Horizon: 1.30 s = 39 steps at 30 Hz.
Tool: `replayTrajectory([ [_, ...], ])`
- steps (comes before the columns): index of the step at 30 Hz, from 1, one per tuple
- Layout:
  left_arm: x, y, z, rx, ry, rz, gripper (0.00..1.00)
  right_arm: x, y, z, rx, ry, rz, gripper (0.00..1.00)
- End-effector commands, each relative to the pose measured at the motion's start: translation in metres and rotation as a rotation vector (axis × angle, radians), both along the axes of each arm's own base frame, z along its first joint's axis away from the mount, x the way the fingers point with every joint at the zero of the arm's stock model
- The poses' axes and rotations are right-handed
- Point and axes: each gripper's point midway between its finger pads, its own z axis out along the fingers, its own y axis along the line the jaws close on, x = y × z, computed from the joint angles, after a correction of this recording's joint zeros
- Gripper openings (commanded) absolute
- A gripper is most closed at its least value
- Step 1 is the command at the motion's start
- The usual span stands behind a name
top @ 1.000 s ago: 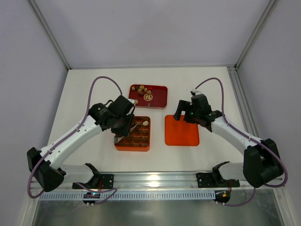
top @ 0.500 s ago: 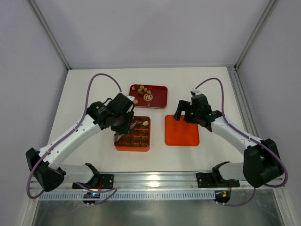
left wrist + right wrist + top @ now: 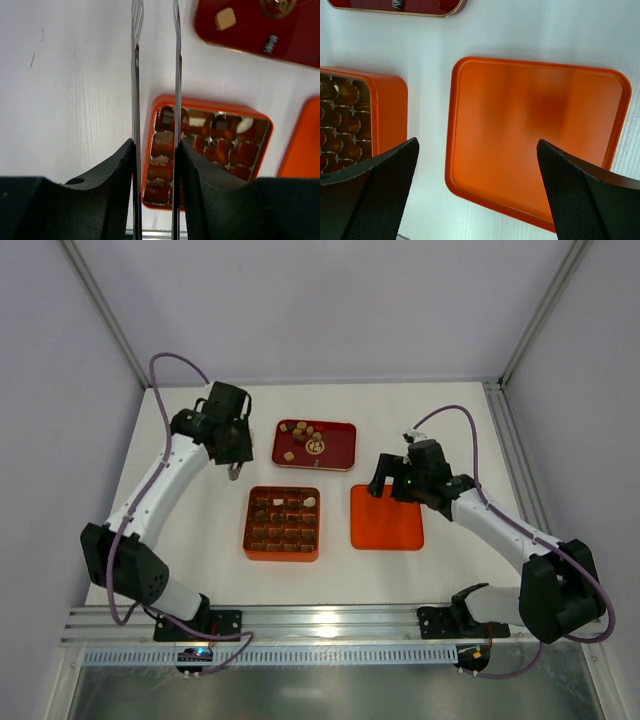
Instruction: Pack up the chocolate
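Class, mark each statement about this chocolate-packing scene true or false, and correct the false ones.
1. The orange lid lies beside the orange box, not on it. True.
2. The red tray is empty. False: several chocolates lie in it.
3. The right gripper is open above the lid. True.
4. The left gripper holds a chocolate. False: nothing is between its thin fingers.
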Motion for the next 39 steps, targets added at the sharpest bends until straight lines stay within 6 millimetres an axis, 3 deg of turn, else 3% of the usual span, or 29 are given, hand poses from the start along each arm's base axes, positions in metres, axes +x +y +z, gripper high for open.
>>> replayTrajectory([
  [1, 0.063, 0.028, -0.010, -0.036, -0.071, 0.145, 0.39, 0.004, 0.013, 0.039, 0.080, -0.090, 0.046, 1.00],
  [7, 0.123, 0.073, -0.036, -0.022, -0.069, 0.266, 0.39, -0.006, 0.011, 0.043, 0.088, -0.103, 0.069, 1.00],
  [10, 0.139, 0.090, -0.049, 0.022, -0.065, 0.284, 0.40, -0.010, 0.012, 0.043, 0.098, -0.103, 0.075, 1.00],
  [11, 0.143, 0.093, -0.065, 0.037, -0.031, 0.286, 0.40, -0.010, 0.012, 0.043, 0.101, -0.104, 0.077, 1.00],
  [15, 0.155, 0.112, -0.098, 0.071, 0.016, 0.321, 0.43, -0.013, 0.013, 0.044, 0.112, -0.104, 0.080, 1.00],
  [19, 0.159, 0.123, -0.133, 0.074, 0.081, 0.351, 0.44, -0.012, 0.012, 0.049, 0.109, -0.114, 0.078, 1.00],
  [21, 0.159, 0.125, -0.149, 0.078, 0.115, 0.353, 0.50, -0.012, 0.011, 0.050, 0.105, -0.118, 0.079, 1.00],
  [28, 0.152, 0.132, -0.181, 0.095, 0.200, 0.350, 0.60, -0.015, 0.009, 0.046, 0.098, -0.109, 0.075, 1.00],
  [33, 0.146, 0.132, -0.191, 0.104, 0.232, 0.347, 0.70, -0.015, 0.008, 0.042, 0.095, -0.100, 0.068, 1.00],
  [39, 0.145, 0.135, -0.185, 0.113, 0.226, 0.340, 0.83, -0.015, 0.007, 0.038, 0.087, -0.093, 0.060, 1.00],
])
